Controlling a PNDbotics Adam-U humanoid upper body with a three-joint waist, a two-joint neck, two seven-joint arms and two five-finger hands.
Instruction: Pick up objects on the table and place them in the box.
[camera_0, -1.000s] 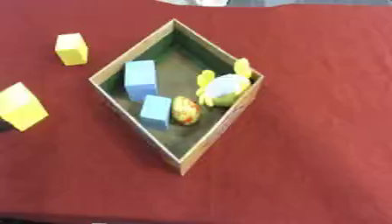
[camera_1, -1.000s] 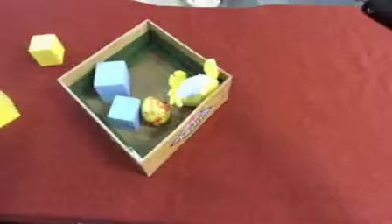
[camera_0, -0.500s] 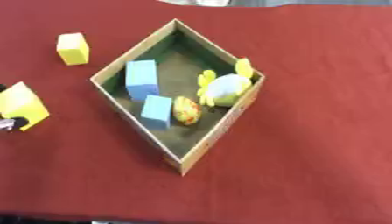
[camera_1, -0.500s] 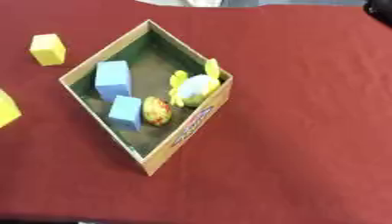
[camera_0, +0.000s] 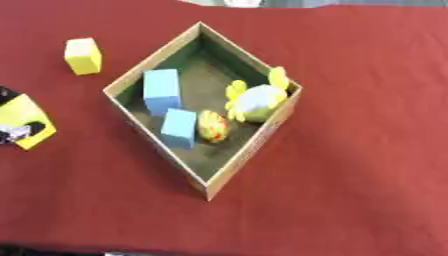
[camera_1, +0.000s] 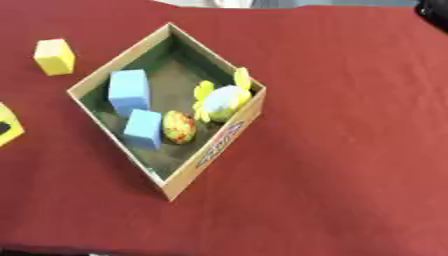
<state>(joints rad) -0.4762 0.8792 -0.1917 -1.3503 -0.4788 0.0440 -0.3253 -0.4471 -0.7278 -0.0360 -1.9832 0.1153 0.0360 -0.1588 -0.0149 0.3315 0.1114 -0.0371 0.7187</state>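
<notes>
An open cardboard box (camera_0: 245, 155) sits turned like a diamond on the red table. Inside lie two blue blocks (camera_0: 163, 90) (camera_0: 178, 128), a speckled yellow egg shape (camera_0: 213, 126) and a white and yellow soft toy (camera_0: 255, 100). A small yellow block (camera_0: 83, 56) stands on the cloth at the upper left. At the left edge a larger yellow block (camera_0: 23, 119) is tilted, with dark fingers of my left hand (camera_0: 16, 133) curled against it; the rest of that hand is out of view. A dark bit of my right hand (camera_1: 434, 10) shows in the upper right corner.
Red cloth (camera_0: 367, 150) covers the whole table to the right of and below the box. The table's far edge runs along the top of the views.
The larger yellow block at the left edge has not moved, with my left hand's fingers on it. The box and its contents have not moved.
</notes>
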